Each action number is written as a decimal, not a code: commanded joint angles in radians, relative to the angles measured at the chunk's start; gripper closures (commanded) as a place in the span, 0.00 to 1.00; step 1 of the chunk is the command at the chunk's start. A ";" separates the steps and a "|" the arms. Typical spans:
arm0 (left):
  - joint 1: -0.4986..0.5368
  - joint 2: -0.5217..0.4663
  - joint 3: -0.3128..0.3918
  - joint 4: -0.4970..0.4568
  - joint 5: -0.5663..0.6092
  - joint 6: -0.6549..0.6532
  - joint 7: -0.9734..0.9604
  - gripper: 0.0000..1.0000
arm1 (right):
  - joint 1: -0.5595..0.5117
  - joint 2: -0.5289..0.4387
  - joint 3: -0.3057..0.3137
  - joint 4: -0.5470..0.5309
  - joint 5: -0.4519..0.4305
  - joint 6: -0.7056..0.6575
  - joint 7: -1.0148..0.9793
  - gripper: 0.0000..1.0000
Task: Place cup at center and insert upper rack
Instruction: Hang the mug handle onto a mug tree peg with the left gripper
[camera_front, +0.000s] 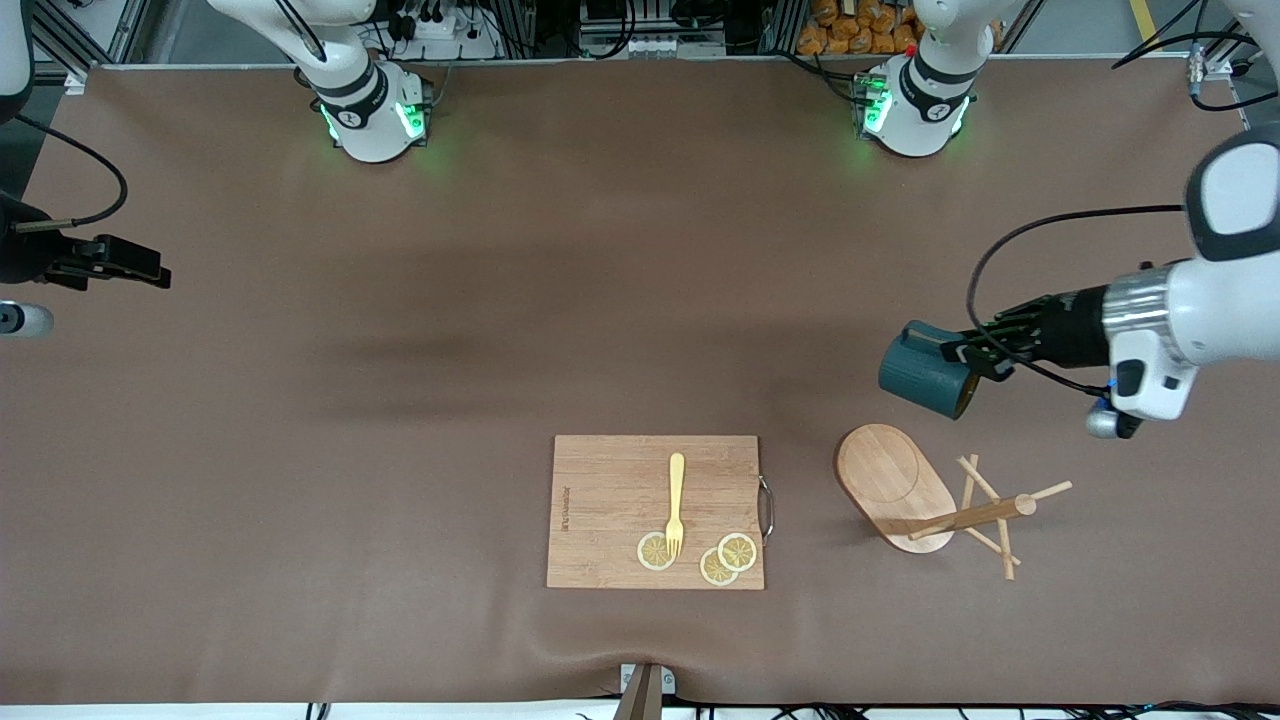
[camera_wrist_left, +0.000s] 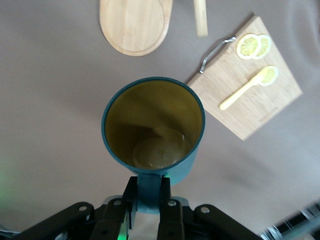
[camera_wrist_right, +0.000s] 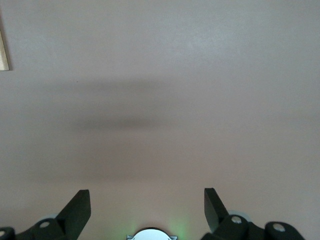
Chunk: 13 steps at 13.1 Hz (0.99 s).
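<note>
The dark teal cup hangs tilted in the air, over bare table at the left arm's end. My left gripper is shut on its loop handle. In the left wrist view the cup shows its yellowish inside, with the left gripper pinching the handle. The upper rack, a wooden mug tree, stands upright, nearer the front camera than the cup. Its oval base lies flat on the table and its post and pegs rise above it. My right gripper waits open at the right arm's end, with nothing between its fingers.
A rectangular wooden cutting board with a metal handle lies mid-table near the front edge, beside the rack. On it are a yellow fork and lemon slices. Brown mat covers the table.
</note>
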 joint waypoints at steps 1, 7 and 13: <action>0.039 0.034 -0.012 0.002 -0.082 -0.012 0.038 1.00 | -0.008 -0.015 0.013 0.010 0.014 -0.012 0.022 0.00; 0.054 0.118 -0.008 0.042 -0.239 -0.006 0.095 1.00 | -0.009 -0.014 0.013 0.030 0.015 -0.023 0.022 0.00; 0.069 0.258 -0.007 0.157 -0.244 -0.001 0.145 1.00 | -0.008 -0.009 0.015 0.040 0.015 -0.021 0.022 0.00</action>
